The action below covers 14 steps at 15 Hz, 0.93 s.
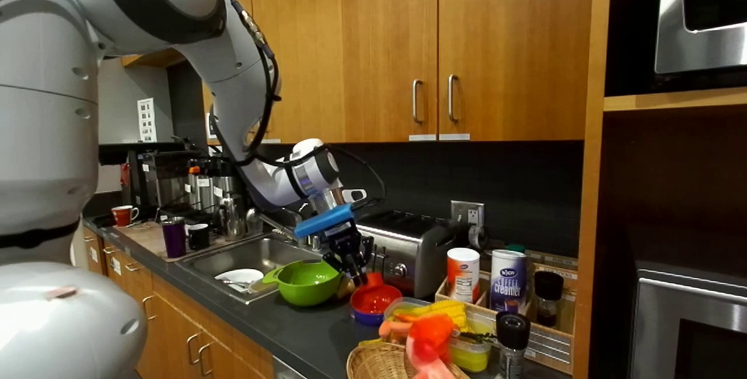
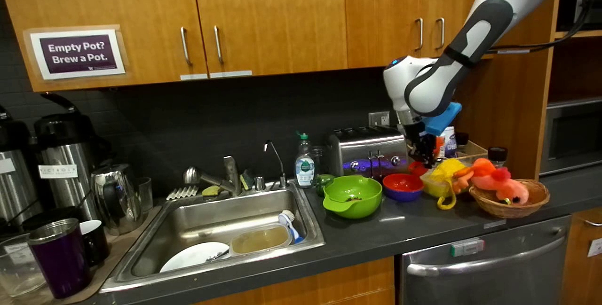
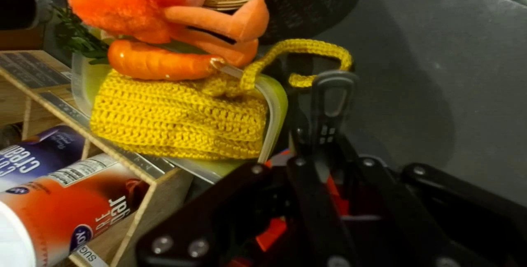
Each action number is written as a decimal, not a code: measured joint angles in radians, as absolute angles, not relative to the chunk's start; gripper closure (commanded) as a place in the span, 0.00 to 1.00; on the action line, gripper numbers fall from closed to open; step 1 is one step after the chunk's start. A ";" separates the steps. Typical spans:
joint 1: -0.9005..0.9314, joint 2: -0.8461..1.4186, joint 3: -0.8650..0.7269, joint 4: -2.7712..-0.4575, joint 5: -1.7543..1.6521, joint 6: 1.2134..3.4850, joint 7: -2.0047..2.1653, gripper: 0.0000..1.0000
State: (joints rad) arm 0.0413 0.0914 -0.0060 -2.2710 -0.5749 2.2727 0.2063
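Note:
My gripper is black, and its fingers look close together in the wrist view. In an exterior view the gripper points down at the back of a red bowl, at its handle; the gripper also shows there in another exterior view. The fingers pinch the handle. The red bowl sits in a blue bowl. Bits of red show through the gripper's links. A yellow crocheted piece and an orange carrot lie on a clear container beside the gripper.
A green bowl stands left of the red one, beside the sink. A toaster is behind. A wicker basket holds a pink plush bird. A wooden organizer holds creamer and sugar canisters.

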 measured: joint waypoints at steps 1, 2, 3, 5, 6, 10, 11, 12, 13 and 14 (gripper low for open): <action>0.050 0.102 -0.003 -2.254 -0.595 2.237 0.217 0.96; 0.058 0.114 0.000 -2.236 -0.613 2.198 0.227 0.96; 0.067 0.127 0.003 -2.218 -0.630 2.158 0.233 0.96; 0.082 0.159 0.010 -2.176 -0.655 2.073 0.242 0.96; 0.090 0.177 0.012 -2.154 -0.665 2.034 0.244 0.96; 0.120 0.265 0.026 -2.056 -0.688 1.908 0.243 0.96; 0.128 0.289 0.029 -2.030 -0.692 1.883 0.243 0.96; 0.135 0.312 0.031 -2.004 -0.699 1.858 0.243 0.96; 0.143 0.336 0.032 -1.977 -0.706 1.832 0.242 0.96; 0.150 0.360 0.032 -1.950 -0.711 1.804 0.241 0.96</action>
